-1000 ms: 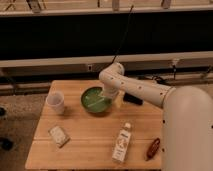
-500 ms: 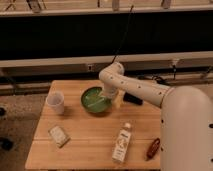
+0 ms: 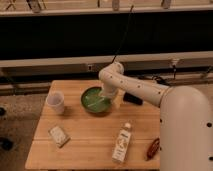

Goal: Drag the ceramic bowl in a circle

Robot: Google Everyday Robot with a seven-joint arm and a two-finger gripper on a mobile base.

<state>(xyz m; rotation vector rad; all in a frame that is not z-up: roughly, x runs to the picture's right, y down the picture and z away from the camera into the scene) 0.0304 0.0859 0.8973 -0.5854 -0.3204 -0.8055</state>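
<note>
Where the arm bends down over the far half of the table, the gripper (image 3: 104,97) hangs over the rim of the ceramic bowl (image 3: 91,102), at about the 3 o'clock side. Its jaws stand wide. Whether they straddle the rim or are still above it is hidden by the wrist.

The bowl sits near the middle of the table (image 3: 85,156), a little toward 12 o'clock, upright and flat on the wood. It looks like glazed ceramic, so I judge it stiff, fairly heavy for its width, and slick to the touch. It could chip if knocked against a neighbour. A pinch over the rim at 3 o'clock, one finger inside and one outside, seems the surest hold. Pushing on the inner wall alone could let the glossy surface slip off the finger as the direction turns. Its weight and flat base should make it slide on the wood and not tip, as long as the pull stays low.

From the bowl outward:
- a white cup (image 3: 55,102) stands at 9 o'clock, near but apart
- a dark flat object (image 3: 133,98) lies at 3 o'clock, just beside the bowl and partly behind the arm
- a small packet (image 3: 59,135) lies at 7 o'clock
- a bottle (image 3: 121,144) lies on its side at 5 o'clock
- a reddish-brown item (image 3: 153,148) lies at 4 o'clock by the table edge

The count is one bowl, one cup, one dark object, one packet, one bottle and one reddish item. The cup and the dark object leave the least room for a circle.
</note>
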